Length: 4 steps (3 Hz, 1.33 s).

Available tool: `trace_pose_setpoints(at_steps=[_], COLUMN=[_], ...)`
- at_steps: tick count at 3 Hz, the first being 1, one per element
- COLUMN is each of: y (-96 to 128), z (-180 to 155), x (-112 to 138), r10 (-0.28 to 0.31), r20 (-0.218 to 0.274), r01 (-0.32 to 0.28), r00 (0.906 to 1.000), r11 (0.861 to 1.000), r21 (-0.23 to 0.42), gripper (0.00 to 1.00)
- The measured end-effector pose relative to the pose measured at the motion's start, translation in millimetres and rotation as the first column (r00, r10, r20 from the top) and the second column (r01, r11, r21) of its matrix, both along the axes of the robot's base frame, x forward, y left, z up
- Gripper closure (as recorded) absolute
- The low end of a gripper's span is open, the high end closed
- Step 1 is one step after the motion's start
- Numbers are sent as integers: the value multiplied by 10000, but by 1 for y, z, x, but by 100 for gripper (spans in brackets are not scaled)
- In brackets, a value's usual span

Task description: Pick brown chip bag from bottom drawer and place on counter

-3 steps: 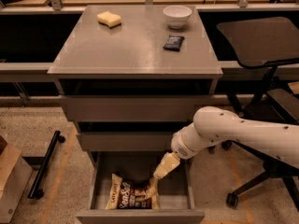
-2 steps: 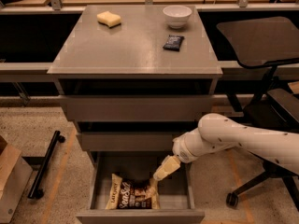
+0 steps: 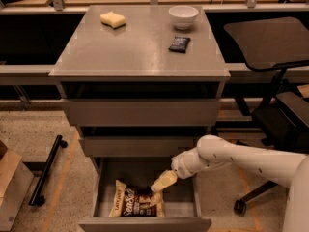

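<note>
At the upper left of the grey counter (image 3: 140, 52), a yellow sponge (image 3: 112, 19) lies. Low in the frame, the bottom drawer (image 3: 145, 224) stands pulled out, the brown chip bag (image 3: 135, 205) lying flat inside. The gripper (image 3: 158, 186) is at the bag's upper right edge; whether it is clenched cannot be told. Further right on the counter sit a white bowl (image 3: 183, 16) and a dark packet (image 3: 179, 44). The white arm (image 3: 241, 158) enters from the lower right.

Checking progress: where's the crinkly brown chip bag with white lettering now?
Low in the camera view, the brown chip bag lies in the open grey metal bottom drawer, the gripper at its upper right edge.
</note>
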<state>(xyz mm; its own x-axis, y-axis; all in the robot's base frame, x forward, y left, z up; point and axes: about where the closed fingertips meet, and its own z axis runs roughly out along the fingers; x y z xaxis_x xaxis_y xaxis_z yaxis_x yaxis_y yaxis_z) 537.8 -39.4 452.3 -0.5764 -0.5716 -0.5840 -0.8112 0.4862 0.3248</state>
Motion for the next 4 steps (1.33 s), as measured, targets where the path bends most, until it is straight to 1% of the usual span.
trace_pose_setpoints(at_steps=[1,2,3,4], y=[0,7,26,39], z=[0,-18,-61,-115], x=[0,5,18,28], r10=[1,-109,-107,-420], r20=[-1,-176,-571,-1116], r01=[-1,113,143,509], r00=[10000,9998,9983,9929], r11=[10000,9996,9979,9956], r21=[0,274,628,784], gripper=[0,0,0,0])
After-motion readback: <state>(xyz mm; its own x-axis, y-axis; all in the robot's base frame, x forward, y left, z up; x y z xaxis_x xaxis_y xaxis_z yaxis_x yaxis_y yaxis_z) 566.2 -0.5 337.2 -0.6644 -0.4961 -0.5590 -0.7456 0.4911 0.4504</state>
